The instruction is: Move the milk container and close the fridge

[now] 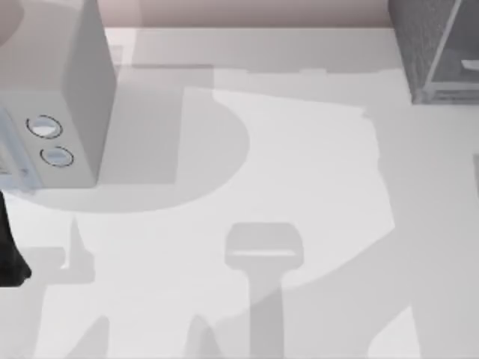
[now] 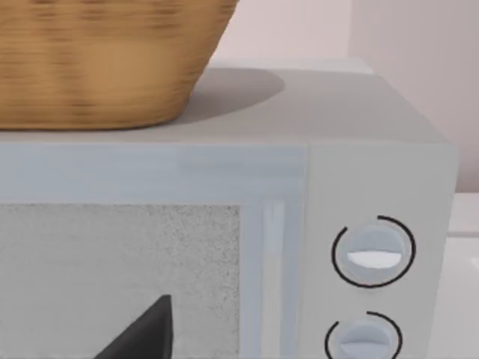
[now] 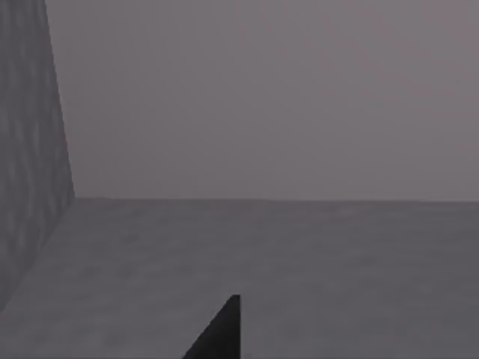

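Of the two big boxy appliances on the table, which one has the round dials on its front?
The light grey box at the table's left carries two round dials, with a woven basket on top. The dark grey speckled cabinet at the far right shows none.

On the table [image 1: 299, 149] we have the box with two dials [image 1: 52, 112] at the far left as our landmark. A woven basket [image 2: 97, 60] rests on top of it. The fridge [image 1: 434, 52] stands well apart to its right, at the table's far right corner.
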Robot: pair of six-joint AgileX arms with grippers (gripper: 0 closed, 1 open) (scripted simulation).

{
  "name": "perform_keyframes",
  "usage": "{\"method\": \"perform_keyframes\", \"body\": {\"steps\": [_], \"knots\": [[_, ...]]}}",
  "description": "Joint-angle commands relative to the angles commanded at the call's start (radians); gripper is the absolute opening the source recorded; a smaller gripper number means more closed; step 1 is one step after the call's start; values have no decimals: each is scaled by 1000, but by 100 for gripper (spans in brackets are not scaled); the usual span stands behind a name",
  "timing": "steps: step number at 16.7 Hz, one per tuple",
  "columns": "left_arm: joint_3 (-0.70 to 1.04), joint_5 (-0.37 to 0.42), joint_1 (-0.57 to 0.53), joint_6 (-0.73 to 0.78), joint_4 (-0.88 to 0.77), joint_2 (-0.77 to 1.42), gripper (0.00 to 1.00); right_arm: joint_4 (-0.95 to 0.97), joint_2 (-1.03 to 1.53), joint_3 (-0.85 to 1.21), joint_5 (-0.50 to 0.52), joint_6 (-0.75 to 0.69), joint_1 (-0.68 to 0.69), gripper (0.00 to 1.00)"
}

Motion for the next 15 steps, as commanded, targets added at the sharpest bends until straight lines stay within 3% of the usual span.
{"method": "perform_keyframes", "body": {"steps": [11,15], "knots": [[0,0,0,0,0,0,100,-6,-10,-7,1,2,3,100],[0,0,0,0,0,0,100,-81,-153,-86,14,20,12,100]]}}
